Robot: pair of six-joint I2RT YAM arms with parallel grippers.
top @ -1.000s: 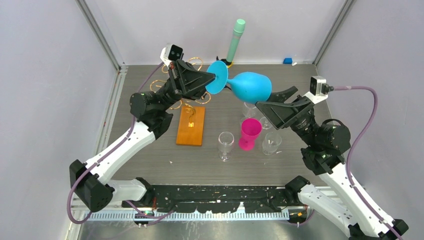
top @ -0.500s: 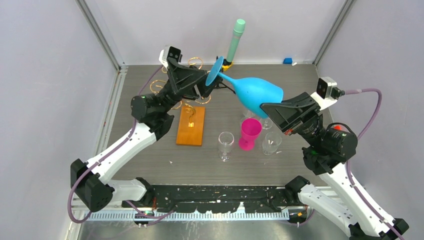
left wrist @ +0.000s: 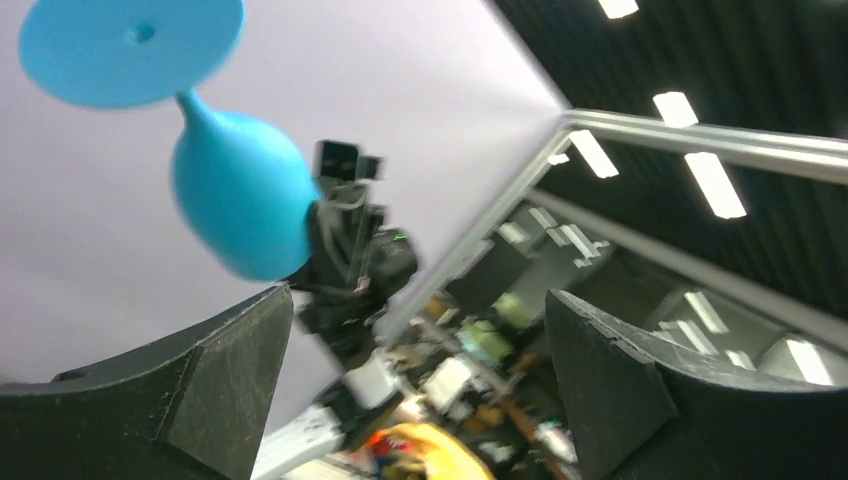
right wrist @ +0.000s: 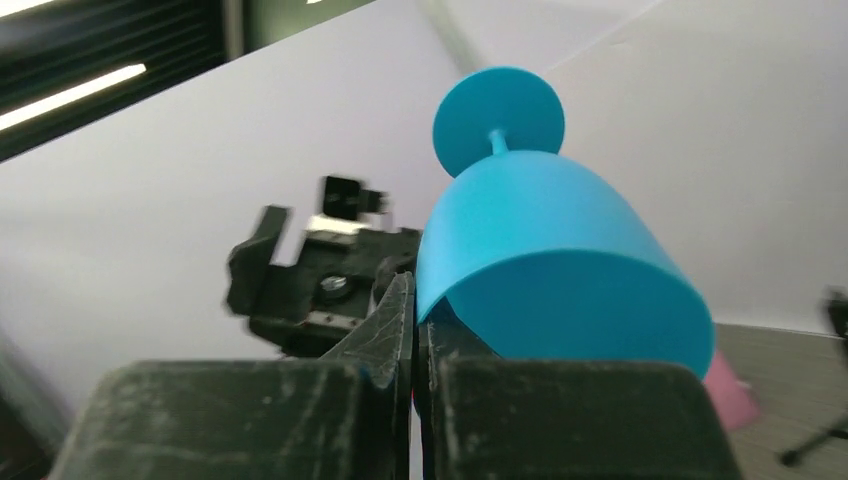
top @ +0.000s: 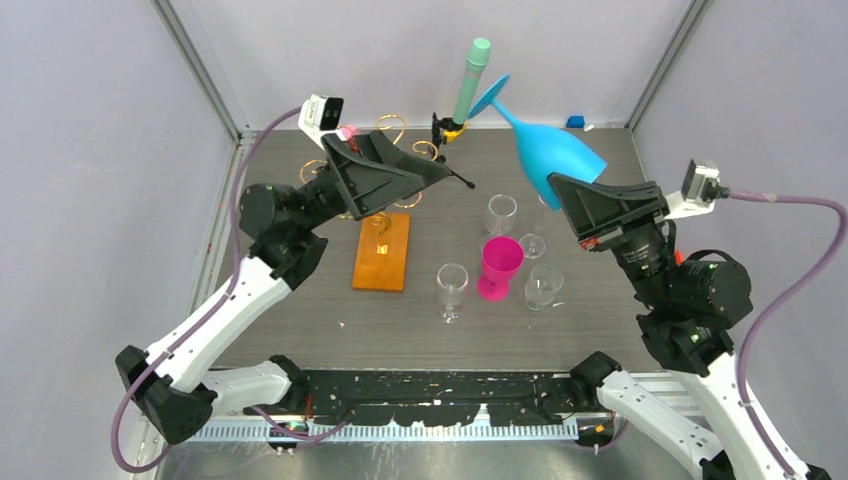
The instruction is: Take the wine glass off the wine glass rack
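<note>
My right gripper [top: 556,184] holds the blue wine glass [top: 555,150] in the air at the back right, its foot tilted up toward the back wall. The jaws are shut on the bowl's rim, seen close in the right wrist view, where the right gripper [right wrist: 415,290] pinches the edge of the glass [right wrist: 550,260]. The left gripper [top: 442,174] hangs open and holds nothing, well left of the glass and above the wine glass rack [top: 382,250]. From the left wrist, the left gripper [left wrist: 418,300] stands wide apart with the glass [left wrist: 240,205] far off.
A pink goblet [top: 498,265] stands mid-table among several clear glasses, such as one [top: 452,285] and another [top: 543,285]. A black tripod with a mint cylinder [top: 470,80] stands at the back, near a small blue block [top: 575,122]. Grey walls close in on both sides.
The left gripper opened and let go of the glass's foot. The right gripper shut on the rim and swung the glass up and to the right.
</note>
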